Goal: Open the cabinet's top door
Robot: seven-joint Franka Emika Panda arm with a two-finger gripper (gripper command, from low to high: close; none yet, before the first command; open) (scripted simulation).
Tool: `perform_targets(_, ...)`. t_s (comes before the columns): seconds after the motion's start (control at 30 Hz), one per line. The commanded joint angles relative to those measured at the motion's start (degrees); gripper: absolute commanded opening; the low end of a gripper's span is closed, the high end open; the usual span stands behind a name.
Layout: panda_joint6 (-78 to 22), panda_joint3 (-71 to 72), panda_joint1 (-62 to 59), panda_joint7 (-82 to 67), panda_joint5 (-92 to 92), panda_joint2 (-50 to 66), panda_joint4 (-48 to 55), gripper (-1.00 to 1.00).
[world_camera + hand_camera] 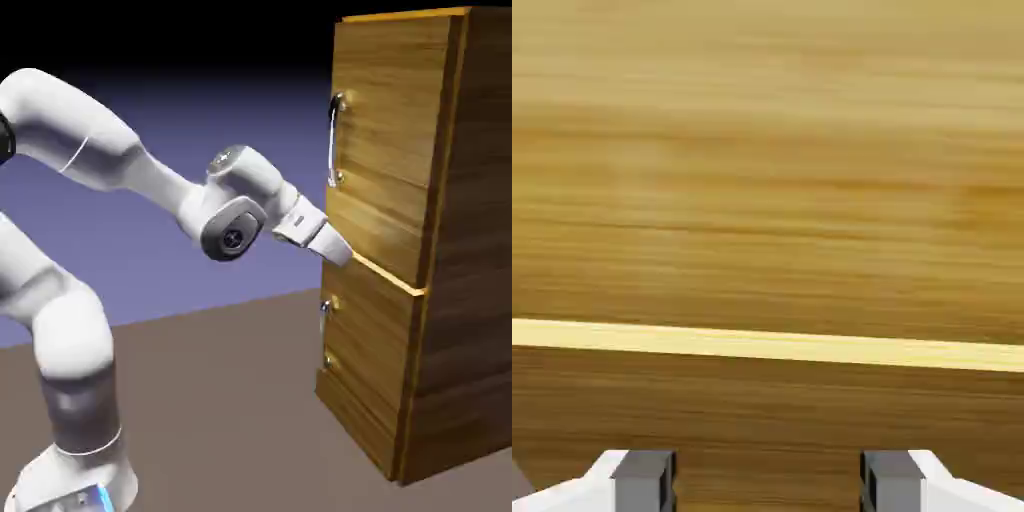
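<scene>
Wood-grained and warm brown, the top door (pixel 390 150) is seen above the pale seam (pixel 388 274) of the cabinet (pixel 465 250). Its silver bar handle (pixel 334 140) is set above the gripper (pixel 345 256), whose fingers are held wide apart near the seam, with nothing gripped. Below the seam, the lower door (pixel 370 350) is seen.

Wooden top door (pixel 392 140), seemingly closed
</scene>
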Motion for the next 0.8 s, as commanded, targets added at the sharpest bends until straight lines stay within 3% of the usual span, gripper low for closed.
perform_targets(0.0, -0.1, 0.7, -0.7, -1.8, 2.5, -0.5, 0.3, 0.00)
perform_targets(0.77, -1.5, 17.4, -15.7, -44.0, 59.8, -12.3, 7.2, 0.00)
